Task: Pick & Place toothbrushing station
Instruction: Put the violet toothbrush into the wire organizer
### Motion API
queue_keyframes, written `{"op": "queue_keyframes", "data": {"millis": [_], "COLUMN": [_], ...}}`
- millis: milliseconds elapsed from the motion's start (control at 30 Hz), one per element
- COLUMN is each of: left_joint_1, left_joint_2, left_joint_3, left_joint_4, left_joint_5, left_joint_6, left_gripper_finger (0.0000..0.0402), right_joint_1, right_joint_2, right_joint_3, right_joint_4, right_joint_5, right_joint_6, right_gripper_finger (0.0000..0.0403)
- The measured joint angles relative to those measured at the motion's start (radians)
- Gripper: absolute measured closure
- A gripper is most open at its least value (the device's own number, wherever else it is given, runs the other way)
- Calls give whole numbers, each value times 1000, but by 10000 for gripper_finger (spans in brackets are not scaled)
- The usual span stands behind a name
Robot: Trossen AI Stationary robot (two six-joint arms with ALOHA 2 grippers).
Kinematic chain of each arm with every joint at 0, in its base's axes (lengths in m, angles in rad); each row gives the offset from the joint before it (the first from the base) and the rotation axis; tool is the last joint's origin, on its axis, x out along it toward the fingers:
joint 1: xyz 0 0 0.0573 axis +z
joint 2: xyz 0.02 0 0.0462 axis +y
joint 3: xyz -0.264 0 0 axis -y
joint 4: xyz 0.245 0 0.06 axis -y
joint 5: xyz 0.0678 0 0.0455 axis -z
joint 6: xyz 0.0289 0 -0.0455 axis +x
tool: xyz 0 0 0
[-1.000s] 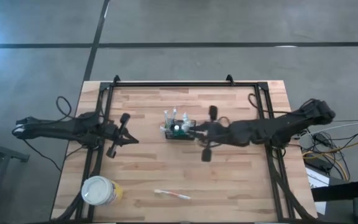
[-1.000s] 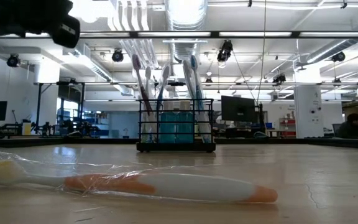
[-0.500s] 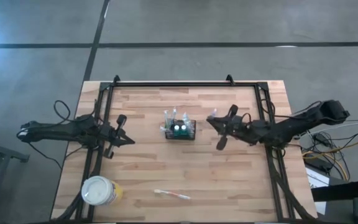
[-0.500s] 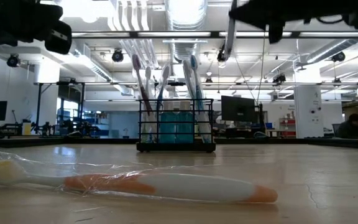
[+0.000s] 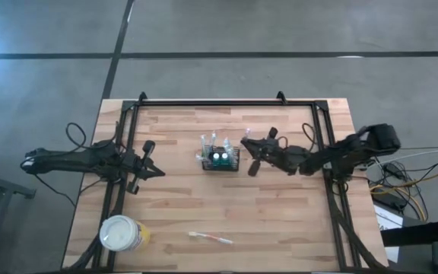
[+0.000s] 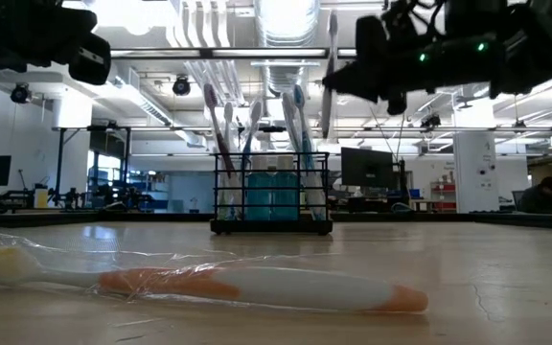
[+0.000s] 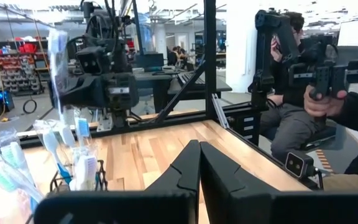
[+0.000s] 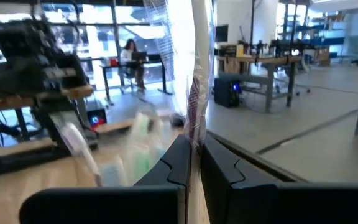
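With our right gripper (image 5: 247, 146) we pinch a clear-wrapped white toothbrush (image 8: 194, 74) between pressed-together fingers; in the right wrist view the wrapped handle rises straight from the pinch. This gripper hangs above the table, just beside the right edge of the small black wire-mesh rectangular caddy (image 5: 220, 158), which stands upright near the middle of the light wooden slatted table (image 5: 280, 221) with several toothbrushes and two teal bottles already in it. We judge the step in hand to be carrying this brush to the caddy for insertion. The next move calls for centring the brush over an open compartment, keeping it vertical, and lowering it clear of the brushes already standing there, since a tilted entry could catch the mesh rim. Our left gripper (image 5: 149, 169) waits with fingers pressed together, well apart on the caddy's left. A second wrapped toothbrush with orange ends (image 5: 211, 238) lies near the table's front edge, and a round white-lidded yellow cup (image 5: 122, 233) stands at the front left.
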Motion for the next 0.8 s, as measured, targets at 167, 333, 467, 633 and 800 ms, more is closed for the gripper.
{"op": "queue_keyframes", "data": {"millis": [167,333,467,633,800], "left_joint_1": [0,0,-1,-1,0], "left_joint_2": [0,0,0,0,0], "left_joint_3": [0,-1,-9,-17,-19], "left_joint_4": [-12,-24,-23,-23,-20], "left_joint_5": [0,0,0,0,0], "left_joint_6": [-2,0,-1,-2,-2], "left_gripper_finger": [392,392,392,392,392], "right_joint_1": [-24,-25,-25,-24,-24], "right_joint_2": [96,150,170,197,224], "right_joint_3": [22,57,69,64,69], "right_joint_4": [46,47,50,56,66], "right_joint_5": [-38,-40,-28,-24,-23], "right_joint_6": [31,32,32,53,62], "right_gripper_finger": [390,390,390,390,390]}}
